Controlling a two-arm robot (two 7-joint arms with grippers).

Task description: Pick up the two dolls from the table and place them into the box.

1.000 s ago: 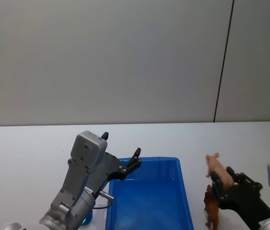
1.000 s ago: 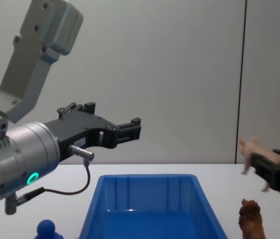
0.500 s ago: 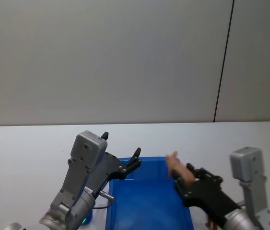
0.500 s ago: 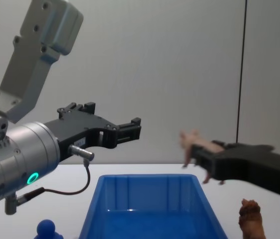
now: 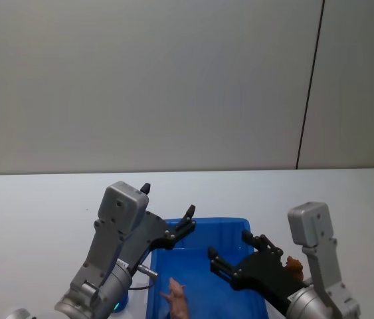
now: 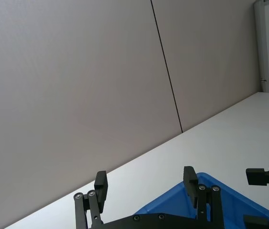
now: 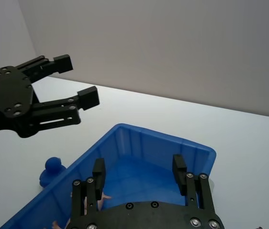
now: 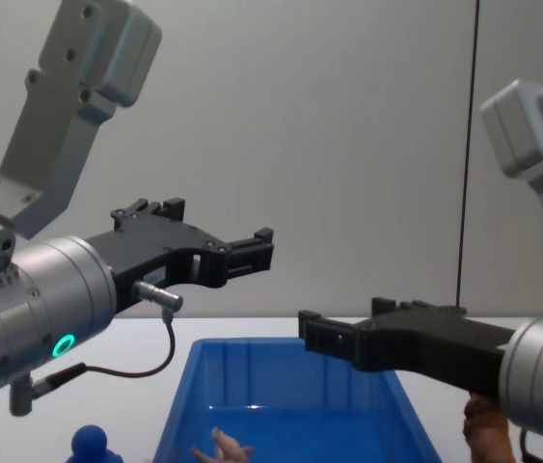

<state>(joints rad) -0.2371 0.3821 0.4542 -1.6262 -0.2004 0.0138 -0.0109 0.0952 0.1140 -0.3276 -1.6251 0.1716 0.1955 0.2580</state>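
Pink doll [image 5: 177, 302] dropped into box [image 5: 223, 229], right gripper [image 5: 229, 244] fingers spread — left gripper [image 5: 168, 199] idle.

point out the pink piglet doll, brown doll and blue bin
pale pink piglet-like toy doll [image 5: 179, 302], head view, its body
shaggy dark brown toy doll [image 8: 483, 439], chest view, its body
bright blue rectangular plastic bin [image 5: 226, 229], head view, far inner wall

1. box [image 5: 221, 232] sits on table [image 5: 40, 212], in front of the robot.
2. pig doll [image 5: 179, 302] lies in box, near-left part.
3. other doll [image 5: 294, 267] on table, just right of box.
4. left gripper [image 5: 167, 200] above box's far-left corner; right gripper [image 5: 228, 244] above its right half.
5. small figure [image 8: 91, 446] on table, left of box.
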